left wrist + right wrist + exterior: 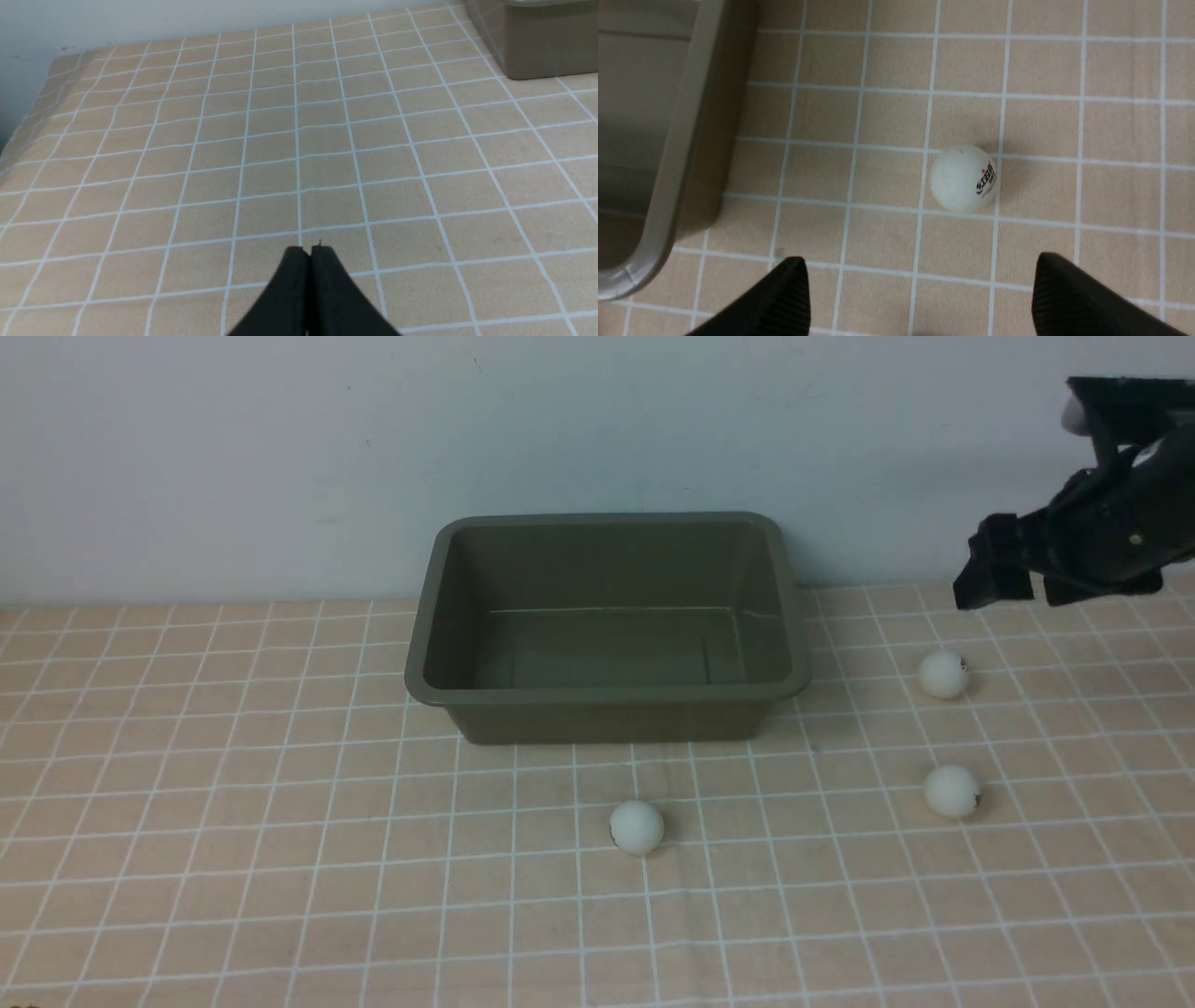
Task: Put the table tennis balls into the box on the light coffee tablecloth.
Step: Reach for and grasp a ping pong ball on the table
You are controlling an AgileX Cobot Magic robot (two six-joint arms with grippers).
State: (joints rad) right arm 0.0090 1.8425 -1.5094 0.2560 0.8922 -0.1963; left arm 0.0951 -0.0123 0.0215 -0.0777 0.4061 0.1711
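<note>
Now the right claw (pixel 920 298) is hovering, fingers wide apart; it should be centring over one ball (pixel 963 179) before lowering.

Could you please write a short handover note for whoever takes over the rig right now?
Right gripper: open, holding nothing, above the cloth on the right.
Left gripper: shut, nothing between its tips.
Box: on the cloth by the wall, no balls visible inside.
Balls: one in front of the box, two to its right, one farther, one nearer.
Done: no ball boxed.
Left: all three balls.
</note>
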